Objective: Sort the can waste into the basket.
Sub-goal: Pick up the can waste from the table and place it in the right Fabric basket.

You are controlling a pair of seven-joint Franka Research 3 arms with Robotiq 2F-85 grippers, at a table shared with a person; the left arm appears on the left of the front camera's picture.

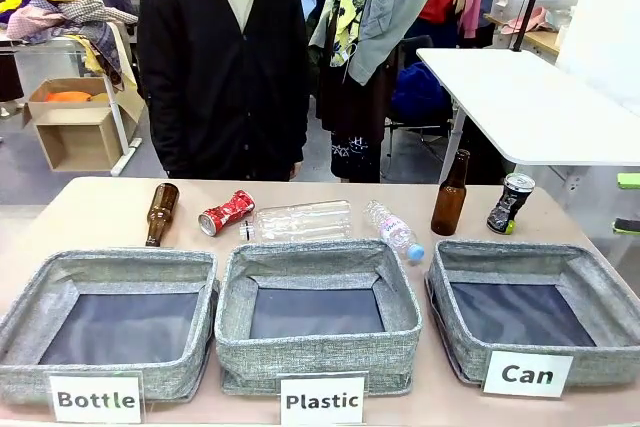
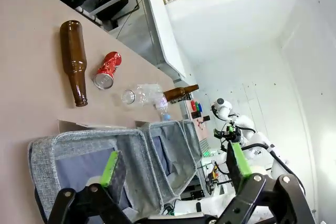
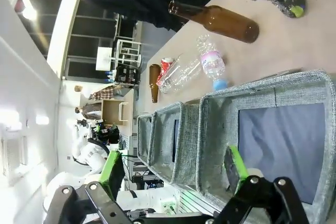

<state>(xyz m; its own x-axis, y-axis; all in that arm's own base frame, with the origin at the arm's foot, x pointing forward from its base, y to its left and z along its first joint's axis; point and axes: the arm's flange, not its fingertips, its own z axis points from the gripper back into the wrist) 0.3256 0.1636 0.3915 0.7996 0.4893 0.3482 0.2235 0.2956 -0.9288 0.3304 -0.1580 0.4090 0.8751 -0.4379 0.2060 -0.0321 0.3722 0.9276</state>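
The table [image 1: 100, 202] holds red can [image 1: 226, 212], black can [image 1: 510, 203] outside basket [image 1: 530, 255]; left pincer [image 2: 175, 160], right pincer [image 3: 173, 162] spread, seemingly empty.

I am seeing a crushed red can [image 1: 226, 213] with white marks, far and left of centre, a black can [image 1: 510, 203] with green detail at far right, and a grey woven, dark-lined basket [image 1: 520, 259] at near right.

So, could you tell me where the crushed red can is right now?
In the front view the crushed red can lies left of centre on the table, between the lying brown bottle and the larger clear bottle.
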